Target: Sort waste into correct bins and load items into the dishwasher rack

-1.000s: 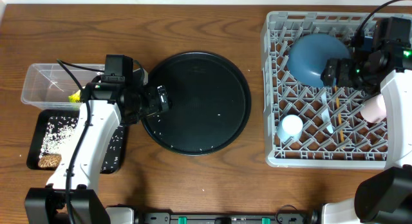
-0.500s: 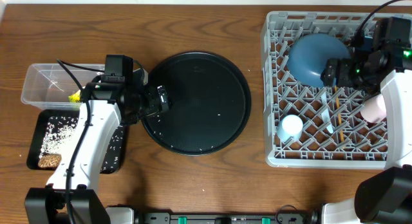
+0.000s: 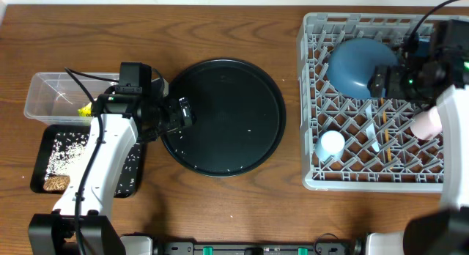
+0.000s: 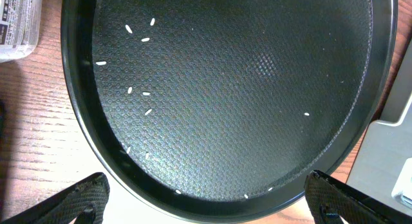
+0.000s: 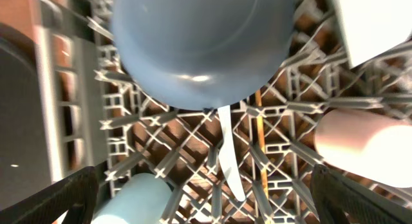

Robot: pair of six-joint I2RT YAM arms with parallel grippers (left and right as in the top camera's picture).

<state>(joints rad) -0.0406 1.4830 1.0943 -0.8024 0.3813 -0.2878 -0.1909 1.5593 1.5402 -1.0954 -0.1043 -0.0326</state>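
The grey dishwasher rack (image 3: 309,108) at the right holds a dark blue bowl (image 3: 357,64), a light blue cup (image 3: 331,145), a pink cup (image 3: 425,123), a white spoon (image 3: 376,141) and a chopstick (image 3: 385,123). Over it my right gripper (image 3: 381,83) is open and empty; below it lie the bowl (image 5: 199,44), spoon (image 5: 228,159), chopstick (image 5: 261,140) and both cups. My left gripper (image 3: 183,113) is open and empty at the round black tray's left rim. Loose rice grains (image 4: 138,37) lie on that tray. The shallow black bin (image 3: 40,134) holds rice and a brown lump (image 3: 56,183).
The large round black tray (image 3: 223,116) sits mid-table between the arms. A clear tub (image 3: 44,83) stands behind the black bin, with a yellow-green wrapper (image 3: 86,110) at its near edge. A white object (image 5: 380,24) shows at the rack's far corner in the right wrist view.
The right arm has shifted slightly to the right above the rack. The left arm and all objects stay where they were.
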